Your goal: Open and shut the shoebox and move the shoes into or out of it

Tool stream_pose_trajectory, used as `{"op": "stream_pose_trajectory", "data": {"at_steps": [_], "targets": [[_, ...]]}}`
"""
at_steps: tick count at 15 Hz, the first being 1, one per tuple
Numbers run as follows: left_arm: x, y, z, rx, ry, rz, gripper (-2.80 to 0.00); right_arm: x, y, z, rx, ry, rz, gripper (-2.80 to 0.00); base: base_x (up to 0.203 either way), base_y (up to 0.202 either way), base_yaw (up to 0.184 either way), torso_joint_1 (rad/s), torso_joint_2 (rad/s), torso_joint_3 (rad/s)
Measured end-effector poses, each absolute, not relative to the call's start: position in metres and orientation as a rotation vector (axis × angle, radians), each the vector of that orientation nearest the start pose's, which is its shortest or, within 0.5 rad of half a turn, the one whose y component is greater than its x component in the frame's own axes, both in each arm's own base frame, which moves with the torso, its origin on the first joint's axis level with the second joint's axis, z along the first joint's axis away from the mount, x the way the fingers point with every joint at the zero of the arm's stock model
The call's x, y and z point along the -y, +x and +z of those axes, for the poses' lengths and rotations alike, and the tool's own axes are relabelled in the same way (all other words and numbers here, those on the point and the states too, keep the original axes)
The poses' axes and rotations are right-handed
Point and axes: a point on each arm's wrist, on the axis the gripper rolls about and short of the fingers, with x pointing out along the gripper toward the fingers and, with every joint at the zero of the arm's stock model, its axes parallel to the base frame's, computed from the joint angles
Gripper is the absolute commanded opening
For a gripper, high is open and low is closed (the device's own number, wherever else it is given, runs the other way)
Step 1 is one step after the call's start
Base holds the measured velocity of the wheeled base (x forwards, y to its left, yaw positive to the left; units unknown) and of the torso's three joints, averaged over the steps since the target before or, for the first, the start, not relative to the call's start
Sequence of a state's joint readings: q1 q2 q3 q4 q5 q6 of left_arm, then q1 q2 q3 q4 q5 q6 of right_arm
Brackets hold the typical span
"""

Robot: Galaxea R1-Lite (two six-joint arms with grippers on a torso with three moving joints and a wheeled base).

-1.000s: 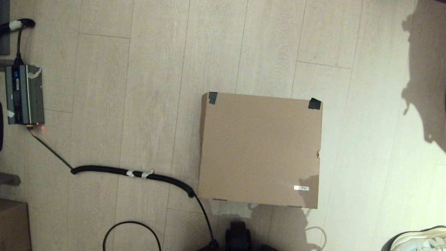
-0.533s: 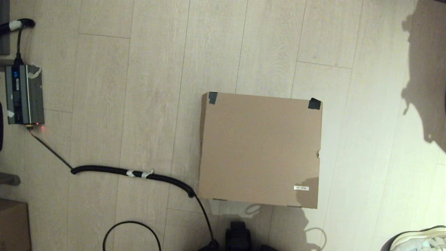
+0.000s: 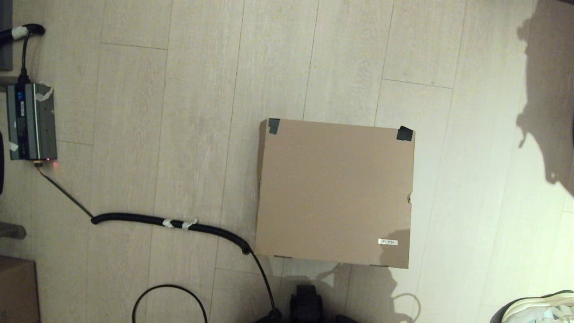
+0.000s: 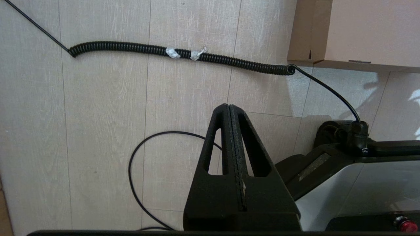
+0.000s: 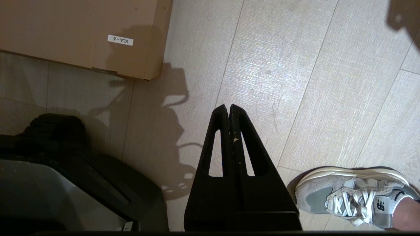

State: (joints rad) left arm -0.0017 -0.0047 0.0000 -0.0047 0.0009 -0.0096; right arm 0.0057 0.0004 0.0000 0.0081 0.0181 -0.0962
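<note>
The shoebox (image 3: 334, 193) lies on the wooden floor with its flap lid down flat. Black tape patches (image 3: 273, 125) mark its two far corners, and a small white label (image 3: 388, 242) sits near its front right corner. The pair of shoes is hidden or out of view. Neither gripper shows in the head view. My left gripper (image 4: 228, 105) is shut and empty, hanging over bare floor short of the box's near left corner (image 4: 300, 49). My right gripper (image 5: 228, 106) is also shut and empty, over floor short of the labelled corner (image 5: 120, 40).
A coiled black cable (image 3: 179, 223) runs from a grey power unit (image 3: 31, 121) to my base (image 3: 307, 305), touching the box's near left corner. A thin cable loop (image 3: 170, 287) lies beside it. A smaller carton (image 3: 15, 289) stands front left. A person's worn sneaker (image 5: 354, 193) stands front right.
Only the shadows on the floor at the box's near edge have shifted slightly. The box has not moved.
</note>
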Motion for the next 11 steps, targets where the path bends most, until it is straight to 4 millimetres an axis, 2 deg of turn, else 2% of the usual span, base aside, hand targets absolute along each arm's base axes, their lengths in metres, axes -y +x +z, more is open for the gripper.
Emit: {"op": "stream_pose_trajectory", "data": {"at_steps": [11], "targets": [[-0.0001, -0.0231, 0.0760, 0.010, -0.012, 0.000, -2.80, -0.0002, -0.0230, 0.0749, -0.002, -0.050, 0.016, -2.80, 0.000, 0.000, 0.000, 0.000, 0.00, 0.000]]}}
